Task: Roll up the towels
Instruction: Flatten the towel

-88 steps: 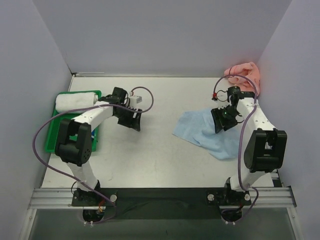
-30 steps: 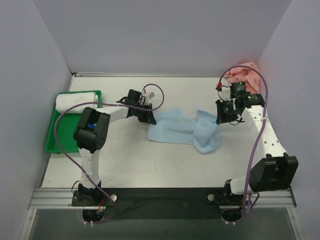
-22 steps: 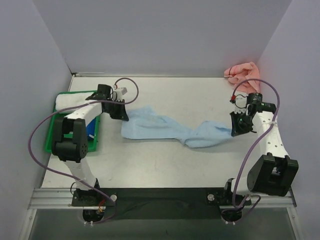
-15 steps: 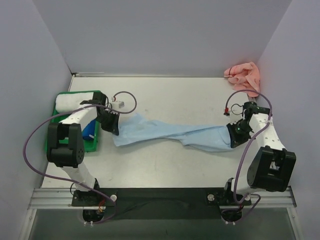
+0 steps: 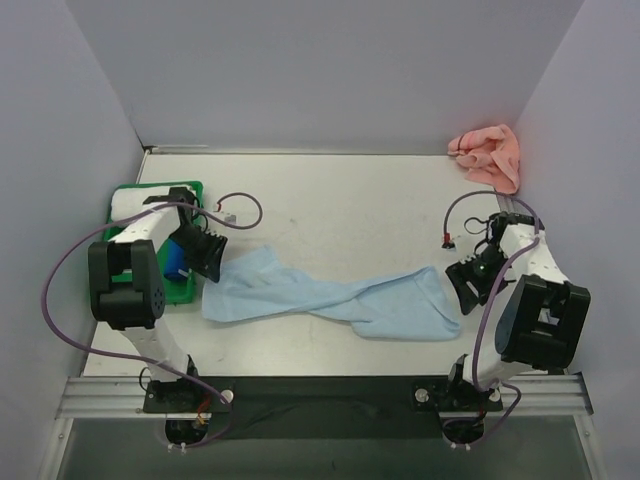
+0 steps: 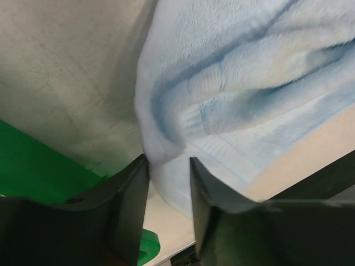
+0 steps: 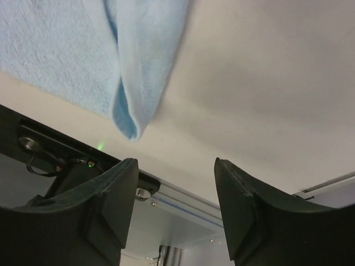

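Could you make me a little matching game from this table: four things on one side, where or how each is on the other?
1 light blue towel
2 pink towel
3 white roll
4 right pincer

a in green tray
b open, holding nothing
c bunched in far right corner
d stretched long across the table

Pairs: 1-d, 2-c, 3-a, 4-b

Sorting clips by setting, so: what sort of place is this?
Probably a robot lab test cell: plain walls box in a white table, the left arm and right arm are bolted to a metal rail at its near edge, and a blue towel and pink towel lie out.
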{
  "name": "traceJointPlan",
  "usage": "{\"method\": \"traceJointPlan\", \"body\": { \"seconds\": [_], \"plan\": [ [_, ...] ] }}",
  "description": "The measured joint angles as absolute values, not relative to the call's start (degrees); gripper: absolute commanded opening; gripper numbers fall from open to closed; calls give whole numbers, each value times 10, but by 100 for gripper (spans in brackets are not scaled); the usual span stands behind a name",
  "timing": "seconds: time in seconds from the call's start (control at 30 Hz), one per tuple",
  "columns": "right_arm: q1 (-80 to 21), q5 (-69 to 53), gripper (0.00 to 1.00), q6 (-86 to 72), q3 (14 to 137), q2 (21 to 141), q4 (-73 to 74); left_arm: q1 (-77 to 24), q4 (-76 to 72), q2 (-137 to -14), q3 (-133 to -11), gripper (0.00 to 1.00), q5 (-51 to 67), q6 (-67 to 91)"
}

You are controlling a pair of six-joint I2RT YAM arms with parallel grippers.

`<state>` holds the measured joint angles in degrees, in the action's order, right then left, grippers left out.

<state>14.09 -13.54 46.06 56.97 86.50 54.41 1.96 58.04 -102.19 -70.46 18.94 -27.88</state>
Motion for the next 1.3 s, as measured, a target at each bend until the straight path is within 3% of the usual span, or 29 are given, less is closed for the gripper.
{"method": "traceJointPlan", "body": {
  "seconds": [0.07, 0.2, 0.33, 0.5, 0.7, 1.07, 1.13, 1.17, 1.2, 1.3],
  "plan": [
    [145, -143, 59, 458, 603, 873, 549, 18, 585, -1030, -723, 54, 198, -278],
    [144, -181, 57, 434, 683, 891, 552, 20, 591, -1036, -748, 55, 216, -277],
    [112, -211, 44, 391, 727, 912, 548, 20, 599, -1036, -764, 55, 235, -282],
    [33, -218, 38, 310, 719, 944, 524, 20, 614, -1034, -771, 55, 251, -290],
    [-35, -197, 40, 216, 704, 986, 478, 24, 623, -1026, -771, 56, 265, -289],
    [-65, -136, 45, 123, 710, 1096, 423, 28, 626, -980, -745, 62, 270, -293],
    [-65, -132, 37, 113, 717, 1101, 422, 28, 626, -973, -737, 62, 270, -294],
    [-65, -130, 24, 109, 721, 1103, 421, 29, 626, -970, -733, 62, 270, -295],
    [-65, -127, 18, 105, 724, 1105, 418, 29, 626, -966, -728, 62, 270, -297],
    [-58, -123, 6, 98, 728, 1105, 412, 29, 629, -955, -717, 62, 270, -307]
  ]
}}
